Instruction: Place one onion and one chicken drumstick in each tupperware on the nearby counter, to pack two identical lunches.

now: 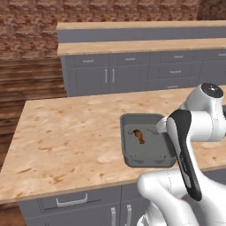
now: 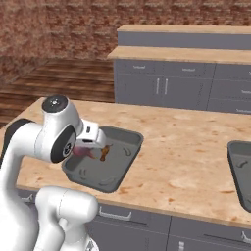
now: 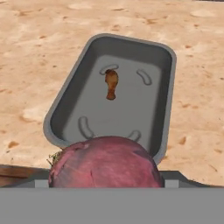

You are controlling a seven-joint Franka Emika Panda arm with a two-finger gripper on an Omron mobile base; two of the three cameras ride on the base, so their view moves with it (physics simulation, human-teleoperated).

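Note:
A pinkish-maroon onion (image 3: pixel 105 162) sits at the bottom of the hand view, close to the camera, with my gripper (image 2: pixel 85 148) shut on it. Its dark red side also peeks out under the hand (image 2: pixel 78 153). I hold it above the near end of a grey tupperware (image 3: pixel 171 74) on the speckled beige counter (image 1: pixel 66 141). One chicken drumstick (image 3: pixel 111 84) lies inside that tray, toward its far end (image 1: pixel 139 134). A second tupperware (image 2: pixel 239 169) rests at the right edge of the right base view, partly cut off; no food shows in the part I can see.
Grey drawers with silver handles (image 1: pixel 70 202) run under the counter's front edge. A longer counter (image 1: pixel 132 46) with grey cabinets stands along the brick wall behind. Bare worktop spreads left of the tray (image 1: pixel 125 132) and between the two trays.

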